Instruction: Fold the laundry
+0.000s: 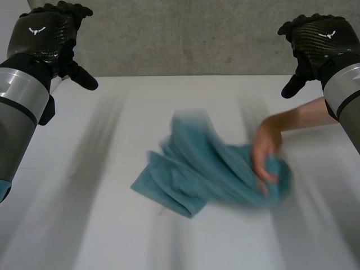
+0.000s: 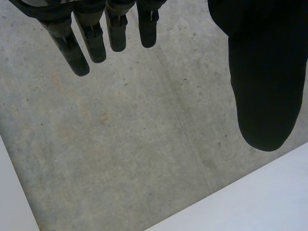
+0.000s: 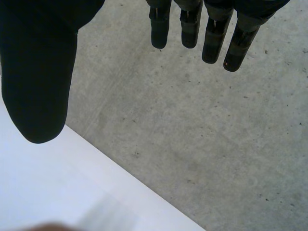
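Left hand (image 1: 48, 34) hung over the table's far-left corner and right hand (image 1: 318, 39) over the far-right, both with fingers straight and spread from the thumb, gripping nothing. Each back bore a small white winged emblem (image 1: 37, 30). A crumpled teal terry cloth (image 1: 208, 169) lay mid-table on the white table (image 1: 84, 225), its long axis running left to right and one corner pointing near. A person's hand (image 1: 265, 152) clutched its right end.

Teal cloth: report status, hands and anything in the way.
Left hand open, raised above the table. Right hand open, raised too. Teal cloth crumpled, unfolded. Person's hand on it, in the way.
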